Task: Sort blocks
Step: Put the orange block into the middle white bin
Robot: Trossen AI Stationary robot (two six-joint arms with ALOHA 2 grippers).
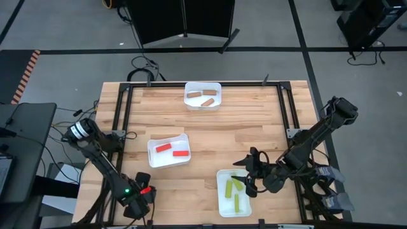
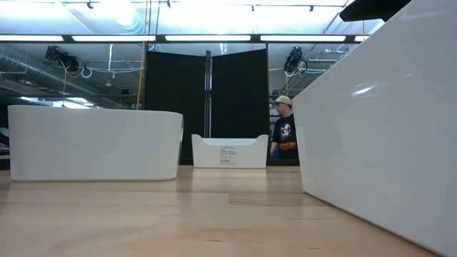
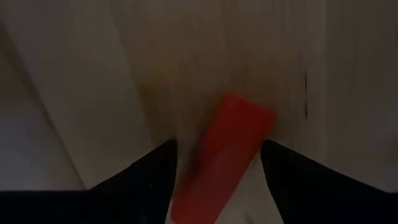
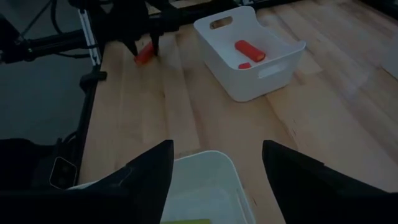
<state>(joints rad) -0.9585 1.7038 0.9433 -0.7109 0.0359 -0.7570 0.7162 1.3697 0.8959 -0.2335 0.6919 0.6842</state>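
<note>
My left gripper (image 1: 143, 193) is at the table's near left corner, part open around a red block (image 1: 147, 189); the right wrist view shows it (image 4: 146, 45) far off, with the block (image 4: 142, 57) under its fingers. My right gripper (image 1: 247, 175) is open and empty, above the far edge of the near right tray (image 1: 220, 205), in which three yellow-green blocks (image 1: 233, 188) lie. Two red blocks (image 1: 172, 150) lie in the middle tray (image 1: 152, 160). Three tan blocks (image 1: 202, 98) lie in the far tray (image 1: 188, 103). My left gripper has the red block (image 3: 224, 155) between its two fingers, which come from above and point down. The block's far end (image 3: 249, 115) sticks out past the fingertips. Whether the block is lifted clear of the tabletop, I cannot tell.
Bare wood lies between the three white trays. A black frame (image 1: 121, 108) runs along the table's edges. In the low view the near right tray's wall (image 2: 385, 121) fills the right side, and a person (image 2: 285, 135) stands in the room behind.
</note>
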